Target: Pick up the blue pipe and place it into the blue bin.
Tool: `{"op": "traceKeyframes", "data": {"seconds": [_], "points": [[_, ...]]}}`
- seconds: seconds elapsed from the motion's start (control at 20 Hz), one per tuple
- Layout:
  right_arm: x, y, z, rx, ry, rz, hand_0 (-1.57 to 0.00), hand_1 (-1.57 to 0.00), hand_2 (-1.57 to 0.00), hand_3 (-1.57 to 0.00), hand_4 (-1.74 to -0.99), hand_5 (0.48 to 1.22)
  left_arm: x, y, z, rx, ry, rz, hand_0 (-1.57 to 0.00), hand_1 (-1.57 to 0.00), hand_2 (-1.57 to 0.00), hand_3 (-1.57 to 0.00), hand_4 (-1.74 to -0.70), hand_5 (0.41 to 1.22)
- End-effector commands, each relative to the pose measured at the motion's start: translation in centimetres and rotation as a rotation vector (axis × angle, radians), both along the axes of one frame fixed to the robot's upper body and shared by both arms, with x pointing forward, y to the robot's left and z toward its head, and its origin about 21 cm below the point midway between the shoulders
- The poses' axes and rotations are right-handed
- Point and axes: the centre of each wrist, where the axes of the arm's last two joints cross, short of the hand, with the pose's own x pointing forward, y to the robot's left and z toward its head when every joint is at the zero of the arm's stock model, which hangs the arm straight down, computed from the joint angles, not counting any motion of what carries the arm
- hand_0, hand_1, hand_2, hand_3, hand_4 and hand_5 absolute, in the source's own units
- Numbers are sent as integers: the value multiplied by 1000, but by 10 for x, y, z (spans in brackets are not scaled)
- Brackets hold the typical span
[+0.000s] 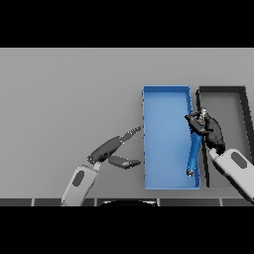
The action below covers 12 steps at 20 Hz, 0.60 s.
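- Right now the right robot hand (207, 128) was curled round the top end of the blue pipe (194, 149), at the right wall of the blue bin (166, 89).
- Pipe hung across the bin's right wall, lower end inside the outline, top end outside; whether its lower end touched the bin floor, couldn't tell.
- Long axis ran roughly near-to-far in the head view, slightly slanted: gripped end at the far side and a bit right, free end toward the robot and a bit left.
- Step in hand looked like the release into the bin. To do it well: lower until the free end rested, keep the pipe off the right wall, then spread the fingers and lift straight up so nothing snagged.
- Risk, as a guess: the pipe tipping onto the rim between the blue bin and the dark bin (223, 90) beside it.
- Left robot hand (116, 151) sat idle over the table (69, 99), left of the bin, fingers and thumb spread, holding nothing.
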Motion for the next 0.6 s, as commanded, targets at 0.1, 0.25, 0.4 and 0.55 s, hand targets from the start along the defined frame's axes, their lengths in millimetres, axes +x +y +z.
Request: {"op": "traceKeyframes", "data": {"seconds": [0.1,0.25,0.4,0.55], "points": [[1,4,-2,-74,85,105,-383,-350,-350,-206,-1219,1137,-1,-1,-1,-8,6,-3,1,1,1,1,-879,430],[3,4,-5,-184,141,220,-196,-179,-179,-105,-1110,979,-3,-4,-1,-10,10,-4,1,1,1,1,-886,428],[3,7,-7,-218,167,251,-100,-91,-91,-53,-1071,868,-5,0,1,-13,3,-6,1,1,1,1,-885,426],[3,8,-10,-267,179,280,-51,-46,-46,-27,-1051,787,-5,-1,2,-12,1,-4,1,1,1,1,-885,428]]}}
